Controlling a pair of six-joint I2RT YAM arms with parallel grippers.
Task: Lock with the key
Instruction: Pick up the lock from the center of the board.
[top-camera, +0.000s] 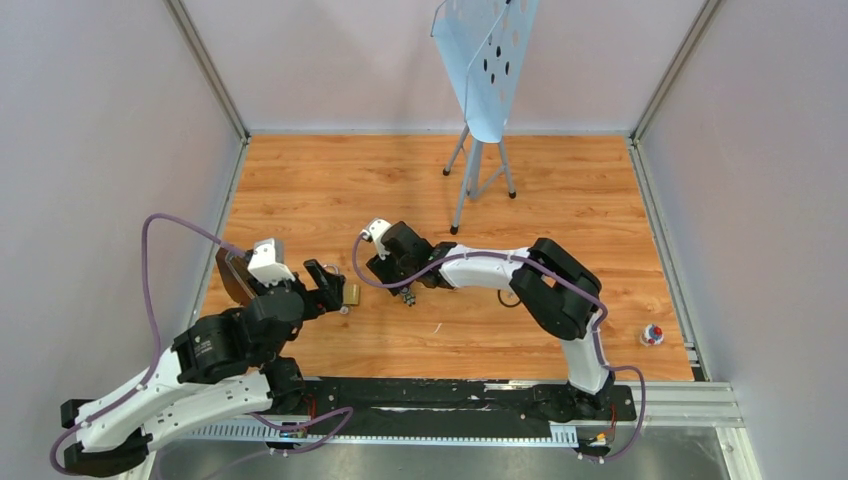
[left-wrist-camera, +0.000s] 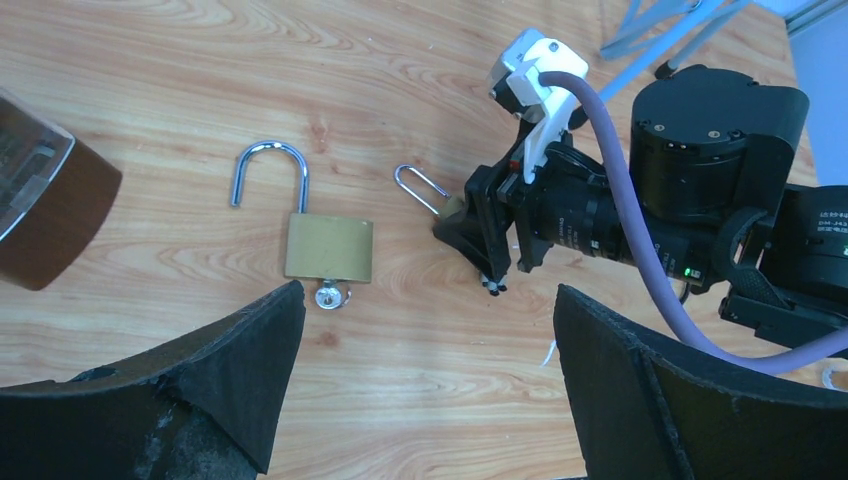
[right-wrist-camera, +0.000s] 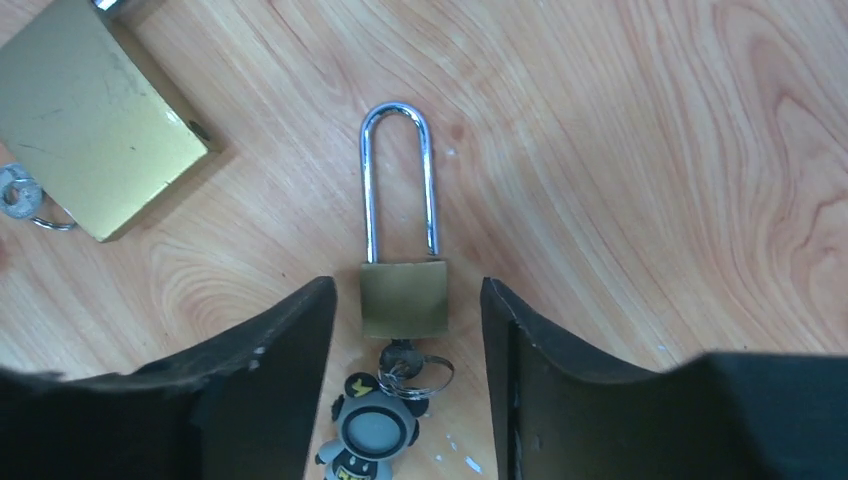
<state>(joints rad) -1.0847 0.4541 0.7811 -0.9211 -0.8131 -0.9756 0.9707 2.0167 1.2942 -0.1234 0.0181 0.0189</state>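
A large brass padlock (left-wrist-camera: 328, 248) lies on the wooden floor with its shackle swung open. The tiny silver key (left-wrist-camera: 328, 296) sticks in its bottom; it also shows in the right wrist view (right-wrist-camera: 15, 190). My left gripper (left-wrist-camera: 428, 300) is open and empty, just short of this padlock (top-camera: 351, 294) and key. My right gripper (right-wrist-camera: 407, 285) is open, its fingers either side of a small long-shackled brass padlock (right-wrist-camera: 403, 297). That lock carries a key ring with a grey fob (right-wrist-camera: 378, 430). In the top view my left gripper (top-camera: 328, 285) and right gripper (top-camera: 402, 288) face each other closely.
A brown box (left-wrist-camera: 40, 220) sits left of the large padlock. A pale blue perforated panel on a tripod stand (top-camera: 485, 70) stands at the back. A small red and white object (top-camera: 652, 335) lies at the far right. Grey walls enclose the floor.
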